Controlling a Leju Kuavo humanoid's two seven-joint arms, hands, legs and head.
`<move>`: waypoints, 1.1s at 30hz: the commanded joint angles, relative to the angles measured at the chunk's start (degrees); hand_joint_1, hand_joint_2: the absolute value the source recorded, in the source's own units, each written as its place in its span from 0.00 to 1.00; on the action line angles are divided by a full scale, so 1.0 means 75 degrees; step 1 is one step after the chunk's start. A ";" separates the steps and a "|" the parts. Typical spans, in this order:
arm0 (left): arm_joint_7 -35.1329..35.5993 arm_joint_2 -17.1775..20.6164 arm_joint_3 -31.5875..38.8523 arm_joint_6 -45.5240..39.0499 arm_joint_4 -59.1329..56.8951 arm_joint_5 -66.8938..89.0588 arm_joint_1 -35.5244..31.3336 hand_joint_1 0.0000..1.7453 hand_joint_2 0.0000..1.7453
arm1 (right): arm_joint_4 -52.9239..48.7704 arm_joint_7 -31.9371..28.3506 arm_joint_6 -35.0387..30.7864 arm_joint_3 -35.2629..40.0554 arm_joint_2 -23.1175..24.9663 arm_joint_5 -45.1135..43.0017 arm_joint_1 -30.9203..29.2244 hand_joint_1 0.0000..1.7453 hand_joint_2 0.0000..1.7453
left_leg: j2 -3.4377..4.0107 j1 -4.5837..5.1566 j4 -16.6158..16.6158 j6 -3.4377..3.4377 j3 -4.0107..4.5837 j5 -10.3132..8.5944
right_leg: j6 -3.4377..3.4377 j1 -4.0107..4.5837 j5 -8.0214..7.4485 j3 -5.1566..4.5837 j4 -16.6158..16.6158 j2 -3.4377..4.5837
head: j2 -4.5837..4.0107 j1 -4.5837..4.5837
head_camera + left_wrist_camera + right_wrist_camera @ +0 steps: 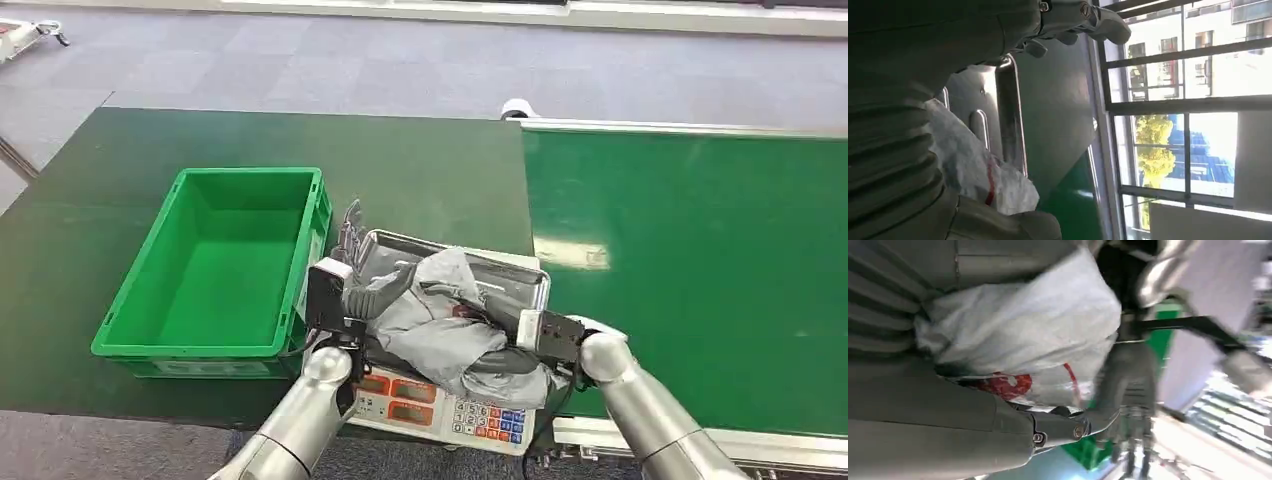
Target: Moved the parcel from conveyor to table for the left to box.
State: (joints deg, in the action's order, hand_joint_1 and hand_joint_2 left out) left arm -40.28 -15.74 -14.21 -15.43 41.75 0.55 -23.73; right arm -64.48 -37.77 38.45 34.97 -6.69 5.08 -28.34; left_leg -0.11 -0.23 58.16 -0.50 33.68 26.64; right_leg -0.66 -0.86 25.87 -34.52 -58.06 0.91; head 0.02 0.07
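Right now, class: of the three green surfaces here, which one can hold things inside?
The green crate: it has raised walls and an open top, unlike the flat dark table and glossy conveyor belt.

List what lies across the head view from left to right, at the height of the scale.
Green crate → left hand → grey parcel on the scale's steel tray → right hand → green conveyor belt.
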 commanded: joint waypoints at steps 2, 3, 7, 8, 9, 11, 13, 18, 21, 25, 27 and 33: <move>0.0038 0.0147 -0.0324 0.0046 -0.0419 -0.0061 -0.0250 0.00 1.00 | -0.1185 0.0055 0.0898 -0.0739 0.0075 -0.1964 0.0203 0.00 1.00 | -0.0006 0.0003 -0.0005 0.0002 0.0008 -0.0003 | 0.0002 -0.0002 0.0001 -0.0003 0.0004 -0.0015 | 0.0000 0.0000; 0.0038 0.0147 -0.0324 0.0046 -0.0419 -0.0061 -0.0250 0.00 1.00 | -0.1185 0.0055 0.0898 -0.0739 0.0075 -0.1964 0.0203 0.00 1.00 | -0.0008 0.0000 -0.0007 0.0002 0.0007 -0.0003 | 0.0002 0.0000 0.0000 0.0001 0.0008 -0.0019 | 0.0000 0.0003; 0.0038 0.0181 -0.0271 -0.0006 -0.0323 -0.0051 -0.0206 0.00 1.00 | -0.1427 0.0341 0.0054 -0.1046 0.0119 -0.1549 0.0102 0.00 1.00 | -0.0003 -0.0002 -0.0004 0.0002 0.0008 -0.0002 | 0.0002 -0.0005 -0.0001 0.0000 0.0007 -0.0013 | 0.0000 0.0003; 0.0038 0.0206 -0.0232 -0.0056 -0.0258 -0.0044 -0.0177 0.00 1.00 | -0.1517 0.0528 -0.1009 -0.1001 0.0067 -0.0467 0.0079 0.00 1.00 | -0.0005 -0.0002 -0.0012 0.0002 0.0004 -0.0007 | 0.0003 -0.0005 -0.0005 0.0005 0.0015 -0.0018 | 0.0000 0.0000; 0.0038 0.0206 -0.0232 -0.0056 -0.0258 -0.0044 -0.0177 0.00 1.00 | -0.1517 0.0528 -0.1009 -0.1001 0.0067 -0.0467 0.0079 0.00 1.00 | -0.0006 -0.0001 -0.0002 0.0002 0.0014 -0.0003 | 0.0001 -0.0008 -0.0001 -0.0007 0.0003 -0.0013 | 0.0000 0.0000; 0.0038 0.0307 -0.0085 -0.0176 -0.0016 -0.0027 -0.0041 0.00 1.00 | -0.1465 0.0827 -0.3328 -0.0566 -0.0133 0.2353 -0.0096 0.00 1.00 | -0.0001 -0.0001 -0.0014 0.0001 0.0002 -0.0006 | 0.0005 -0.0006 -0.0005 0.0005 0.0016 -0.0014 | 0.0000 0.0003; 0.0038 0.0379 -0.0040 -0.0126 -0.0011 -0.0002 -0.0026 0.00 1.00 | -0.1111 0.2214 -0.4330 0.0288 -0.0483 0.5075 -0.0440 0.00 1.00 | 0.0003 -0.0005 -0.0022 0.0001 -0.0009 -0.0007 | 0.0007 -0.0001 -0.0010 0.0015 0.0027 -0.0010 | 0.0000 0.0003; 0.0038 0.0287 -0.0025 -0.0051 -0.0066 0.0079 -0.0067 0.00 1.00 | -0.1218 0.1356 -0.5246 -0.0397 -0.0191 0.4238 0.0024 0.00 1.00 | -0.0020 -0.0003 -0.0007 0.0003 0.0005 -0.0003 | 0.0001 -0.0004 0.0000 0.0007 0.0011 -0.0022 | 0.0000 0.0000; 0.0038 0.0218 -0.0011 -0.0086 -0.0049 0.0088 -0.0061 0.00 1.00 | -0.2035 0.1017 -0.6018 -0.1069 -0.0076 0.3711 0.0578 0.00 1.00 | -0.0041 -0.0006 -0.0017 0.0003 -0.0001 -0.0003 | 0.0004 0.0000 0.0007 0.0022 0.0023 -0.0051 | 0.0000 0.0000; 0.0038 0.0166 -0.0039 -0.0106 -0.0080 0.0121 -0.0084 0.00 1.00 | -0.2962 0.0645 -0.6954 -0.2085 0.0277 0.2729 0.1347 0.00 1.00 | -0.0040 0.0000 -0.0007 0.0004 0.0014 -0.0001 | -0.0001 -0.0008 0.0010 0.0004 0.0009 -0.0048 | 0.0000 0.0006; 0.0038 0.0127 -0.0050 -0.0125 -0.0110 0.0107 -0.0107 0.00 1.00 | -0.3342 0.0306 -0.7671 -0.2834 0.0523 0.2211 0.1719 0.00 1.00 | -0.0054 -0.0003 -0.0012 0.0005 0.0009 -0.0004 | 0.0000 -0.0004 0.0013 0.0017 0.0017 -0.0067 | 0.0000 0.0000; 0.0038 0.0087 -0.0069 -0.0252 -0.0122 0.0072 -0.0105 0.00 1.00 | -0.3723 0.0013 -0.8659 -0.4554 0.0887 0.0890 0.2350 0.00 1.00 | -0.0089 -0.0001 -0.0011 0.0006 0.0020 -0.0006 | 0.0002 -0.0007 0.0019 0.0013 0.0015 -0.0104 | 0.0000 0.0003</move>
State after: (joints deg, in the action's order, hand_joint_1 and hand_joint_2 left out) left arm -40.28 -15.06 -14.19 -16.59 42.86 1.27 -23.04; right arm -87.54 -36.81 -21.82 18.74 -4.89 17.54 -16.61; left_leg -0.57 -0.21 58.17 -0.44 33.92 26.65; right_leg -0.72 -0.96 25.98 -34.59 -58.05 0.41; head 0.02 0.09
